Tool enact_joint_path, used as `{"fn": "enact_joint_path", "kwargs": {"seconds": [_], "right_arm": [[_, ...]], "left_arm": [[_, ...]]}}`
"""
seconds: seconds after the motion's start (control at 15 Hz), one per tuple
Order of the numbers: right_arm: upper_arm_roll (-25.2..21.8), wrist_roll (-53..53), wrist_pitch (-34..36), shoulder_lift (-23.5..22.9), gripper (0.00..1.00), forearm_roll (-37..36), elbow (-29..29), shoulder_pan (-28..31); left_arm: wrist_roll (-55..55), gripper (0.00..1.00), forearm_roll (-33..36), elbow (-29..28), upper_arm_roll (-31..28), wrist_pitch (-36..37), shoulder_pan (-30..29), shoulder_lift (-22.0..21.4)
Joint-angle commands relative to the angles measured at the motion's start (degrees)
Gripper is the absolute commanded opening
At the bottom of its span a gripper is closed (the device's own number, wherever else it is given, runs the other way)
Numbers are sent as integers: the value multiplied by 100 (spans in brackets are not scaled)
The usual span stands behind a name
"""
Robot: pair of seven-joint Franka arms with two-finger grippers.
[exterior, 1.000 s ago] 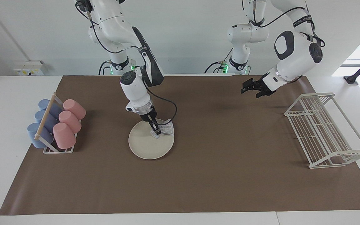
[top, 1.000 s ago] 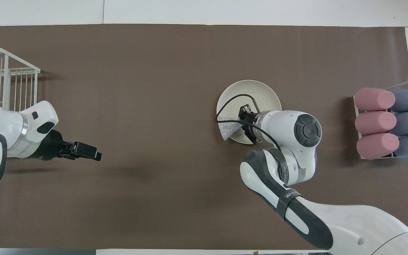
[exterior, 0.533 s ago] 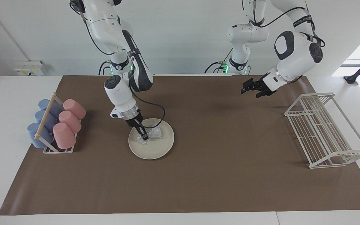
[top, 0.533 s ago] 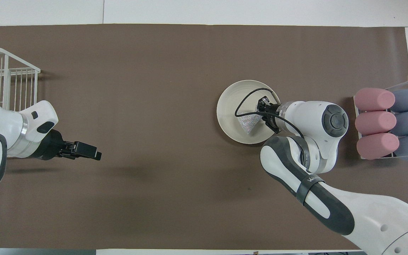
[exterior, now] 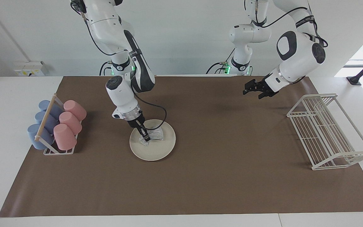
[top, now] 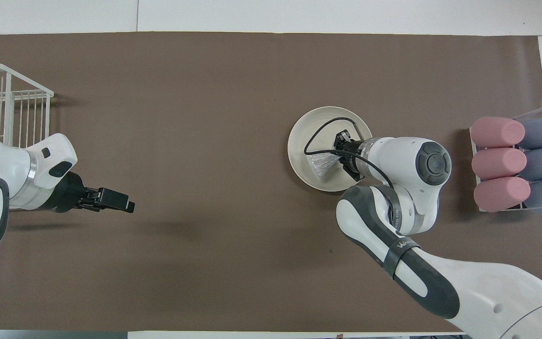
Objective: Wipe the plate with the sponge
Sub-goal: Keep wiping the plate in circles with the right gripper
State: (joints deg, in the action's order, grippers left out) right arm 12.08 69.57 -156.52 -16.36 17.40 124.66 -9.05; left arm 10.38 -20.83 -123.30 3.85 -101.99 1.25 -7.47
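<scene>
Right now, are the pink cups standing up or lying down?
Standing up. The three pink cups stand upside down in the cup rack, beside the blue cups.

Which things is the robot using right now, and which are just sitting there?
Using:
plate
sponge, pinched in the right pincer

Just sitting:
pink cups
blue cups
wire rack
left pincer, open, waiting over the mat

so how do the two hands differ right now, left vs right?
The right hand is shut on the sponge and pressed down onto the plate; the left hand is open and holds nothing. The right hand points steeply down at the plate, while the left hand hangs over bare brown mat near the wire rack, waiting. Both are black two-finger hands on white arms.
</scene>
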Motion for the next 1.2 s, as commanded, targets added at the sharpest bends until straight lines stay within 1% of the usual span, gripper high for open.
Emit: {"fn": "enact_joint_path", "kwargs": {"seconds": [0.0,0.33,0.4,0.6,0.67,1.0,1.13], "right_arm": [[40,513,-124,-262,0,89,23,-308],[22,321,-133,-271,0,80,15,-247],[13,-72,-124,-271,0,71,23,-151],[5,-1381,-98,-288,0,71,23,402],[5,-1603,-89,-288,0,71,23,500],[22,-1456,-54,-280,0,71,23,439],[13,-1246,147,-218,0,71,-81,343]], "left_arm": [[-115,100,132,-1,-16,-76,42,-36],[-106,100,132,-1,-16,-76,42,-36],[-106,100,132,-1,-16,-76,42,-44],[-106,100,132,-1,-16,-76,51,-44],[-115,100,123,-1,-16,-76,51,-44],[-273,100,132,-1,-16,-84,77,-44],[-273,100,132,-9,-16,-181,77,-36]]}}
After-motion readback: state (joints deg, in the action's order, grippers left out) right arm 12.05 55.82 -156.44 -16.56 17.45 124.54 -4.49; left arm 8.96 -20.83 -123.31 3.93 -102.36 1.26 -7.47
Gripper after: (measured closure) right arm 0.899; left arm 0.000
